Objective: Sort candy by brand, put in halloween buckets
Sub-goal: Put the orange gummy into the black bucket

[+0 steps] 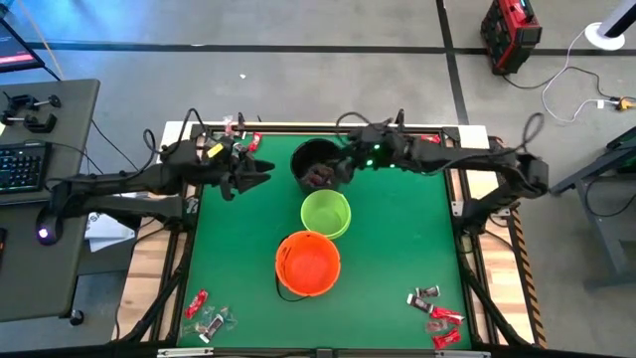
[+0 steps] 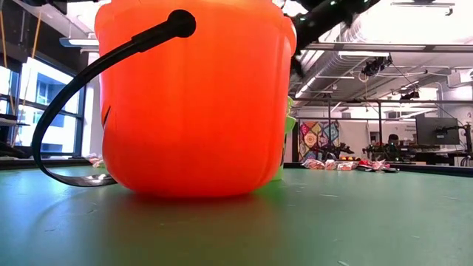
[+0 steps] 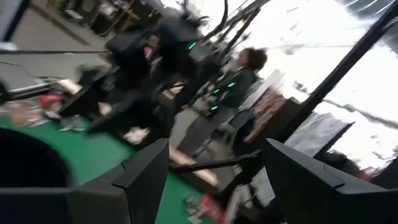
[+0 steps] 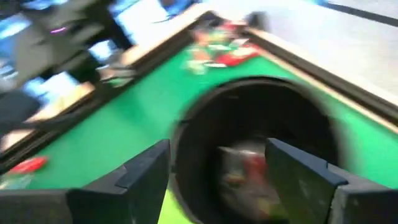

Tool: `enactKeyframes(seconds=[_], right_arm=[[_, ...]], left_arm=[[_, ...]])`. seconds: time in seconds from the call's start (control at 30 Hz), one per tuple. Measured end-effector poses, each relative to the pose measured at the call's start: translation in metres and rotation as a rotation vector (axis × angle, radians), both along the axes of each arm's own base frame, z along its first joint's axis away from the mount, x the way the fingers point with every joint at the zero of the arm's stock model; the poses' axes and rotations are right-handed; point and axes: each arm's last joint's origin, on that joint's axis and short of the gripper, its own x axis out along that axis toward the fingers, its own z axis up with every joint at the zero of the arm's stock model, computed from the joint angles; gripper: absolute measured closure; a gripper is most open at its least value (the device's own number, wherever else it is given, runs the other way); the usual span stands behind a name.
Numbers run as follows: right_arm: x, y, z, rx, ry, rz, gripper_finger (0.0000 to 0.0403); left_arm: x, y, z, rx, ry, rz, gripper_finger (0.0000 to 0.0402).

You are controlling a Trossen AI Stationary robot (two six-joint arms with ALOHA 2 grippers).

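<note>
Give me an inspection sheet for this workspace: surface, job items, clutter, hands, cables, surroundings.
Surface: green table, wooden edging.
Job's things: black bucket with candy inside; lime green bucket and orange bucket in a row toward the near edge. Loose candy at near right corner, more at near left, some at far left.
Clutter: nothing seen.
Hands: right hand open over the black bucket; left hand open, left of that bucket.
Cables: white cable on the floor.
Surroundings: keyboard on side desk; red case on floor.
</note>
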Motion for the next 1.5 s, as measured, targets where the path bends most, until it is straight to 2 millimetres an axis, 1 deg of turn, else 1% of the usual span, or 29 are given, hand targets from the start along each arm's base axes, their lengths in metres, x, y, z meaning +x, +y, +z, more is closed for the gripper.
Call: enactKeyframes(seconds=[0.1,0.17,0.27,0.33,0.43,0.53,0.6,0.7,0.83,1.0,1.13,1.27,1.37,1.5], right_arm=[[-0.029,-0.009,0.004,0.085,0.101,-0.189,0.0151],[-0.052,-0.019,-0.001,0.18,0.207,-0.379,0.0151],[-0.082,-0.044,-0.015,0.282,0.366,-0.607,0.0151],[-0.094,-0.065,-0.023,0.328,0.411,-0.703,0.0151],[-0.106,-0.099,-0.039,0.338,0.453,-0.777,0.0151],[-0.118,-0.133,-0.055,0.362,0.457,-0.819,0.0151],[-0.127,-0.148,-0.069,0.42,0.484,-0.858,0.0151],[-0.138,-0.163,-0.088,0.48,0.535,-0.893,0.0151],[-0.143,-0.176,-0.109,0.549,0.567,-0.866,0.0151],[-0.141,-0.182,-0.127,0.626,0.565,-0.921,0.0151],[-0.139,-0.186,-0.137,0.655,0.546,-0.994,0.0151],[-0.137,-0.188,-0.14,0.671,0.518,-1.011,0.0156],[-0.138,-0.188,-0.14,0.672,0.515,-1.031,0.0184],[-0.138,-0.188,-0.141,0.674,0.521,-1.032,0.0257]], left_arm=[[0.0,0.005,-0.007,0.021,0.072,0.03,0.0151],[0.001,0.009,-0.011,0.018,0.105,0.048,0.0151],[0.005,0.016,-0.018,0.006,0.152,0.075,0.0151],[0.009,0.02,-0.022,-0.002,0.177,0.092,0.0151],[0.016,0.029,-0.03,-0.021,0.22,0.121,0.0151],[0.021,0.036,-0.038,-0.092,0.252,0.148,0.0151],[0.023,0.04,-0.042,-0.146,0.266,0.166,0.0151],[0.025,0.044,-0.045,-0.206,0.277,0.18,0.0151],[0.026,0.044,-0.048,-0.221,0.291,0.182,0.0151],[0.026,0.046,-0.048,-0.174,0.297,0.186,0.0151],[0.025,0.049,-0.048,-0.135,0.301,0.196,0.0151],[0.024,0.052,-0.048,-0.107,0.304,0.206,0.0151],[0.023,0.053,-0.048,-0.101,0.305,0.212,0.0151],[0.022,0.055,-0.048,-0.087,0.307,0.219,0.0151]])
